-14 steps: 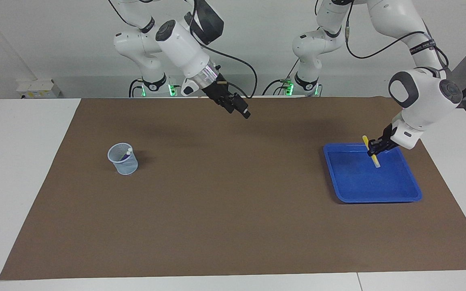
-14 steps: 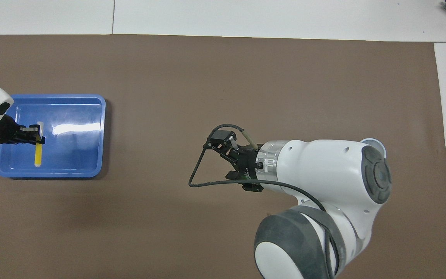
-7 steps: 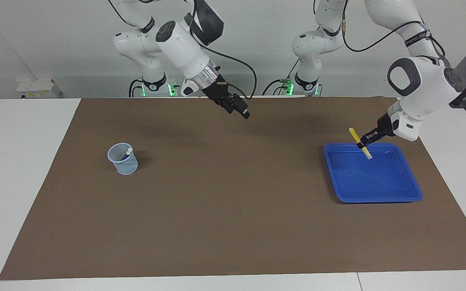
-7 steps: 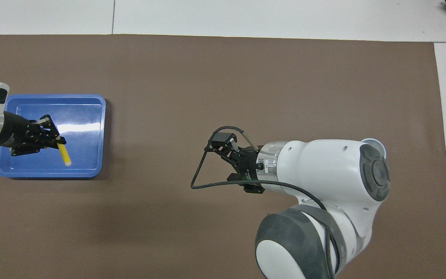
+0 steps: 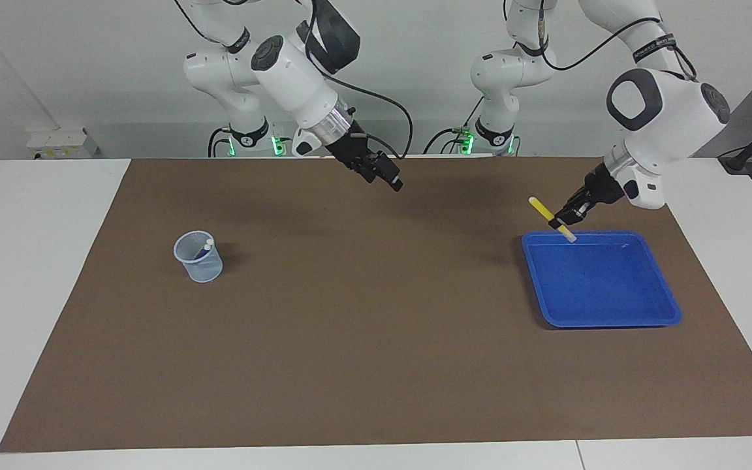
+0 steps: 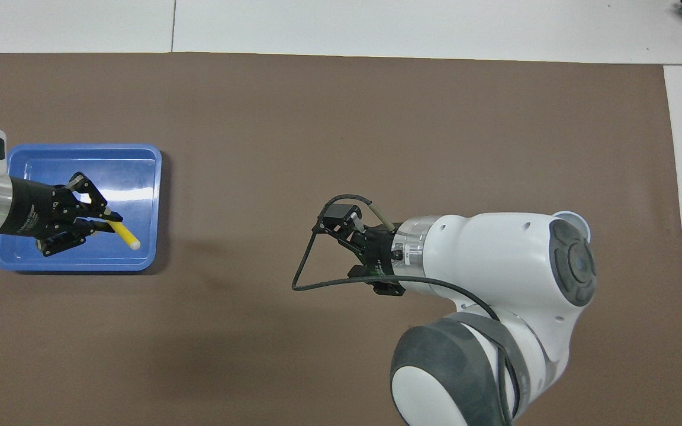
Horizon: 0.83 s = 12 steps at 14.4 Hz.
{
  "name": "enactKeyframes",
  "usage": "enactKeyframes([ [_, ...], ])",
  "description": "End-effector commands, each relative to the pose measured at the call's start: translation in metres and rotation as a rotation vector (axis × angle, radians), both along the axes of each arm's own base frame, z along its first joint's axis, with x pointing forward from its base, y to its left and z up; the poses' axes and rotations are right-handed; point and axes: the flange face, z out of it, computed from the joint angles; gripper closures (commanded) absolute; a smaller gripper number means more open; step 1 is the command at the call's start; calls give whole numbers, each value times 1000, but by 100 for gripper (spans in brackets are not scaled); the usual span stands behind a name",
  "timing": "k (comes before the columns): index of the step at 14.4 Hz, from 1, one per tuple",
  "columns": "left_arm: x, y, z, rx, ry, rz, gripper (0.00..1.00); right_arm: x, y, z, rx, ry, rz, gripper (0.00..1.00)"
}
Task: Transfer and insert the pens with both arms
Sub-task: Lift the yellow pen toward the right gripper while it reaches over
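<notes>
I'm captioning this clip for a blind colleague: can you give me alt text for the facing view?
The left tool, shut on a yellow pen, holds it tilted in the air over the blue tray. The right tool hangs open above the brown mat, and a clear cup with pens stands toward the right arm's end.

One high camera faced the robots across the brown-matted white desk (image 5: 56, 313); another looked steeply down from above them. Both showed the mat.

White arms (image 5: 297, 78) w/ grey joints (black cables), black grippers.
</notes>
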Motion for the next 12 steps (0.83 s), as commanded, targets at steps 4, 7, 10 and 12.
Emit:
enactKeyframes([
  [4, -51, -51, 9, -45, 42, 212, 100, -13, 31, 10, 59, -20, -58, 0],
  [7, -67, -80, 15, -49, 58, 318, 100, -37, 69, 17, 108, -76, -47, 0],
  [10, -89, -109, 15, -61, 65, 400, 100, -42, 79, 23, 153, -99, -77, 0],
  [12, -96, -114, 15, -78, 87, 426, 100, -46, 92, 16, 170, -124, -87, 0],
])
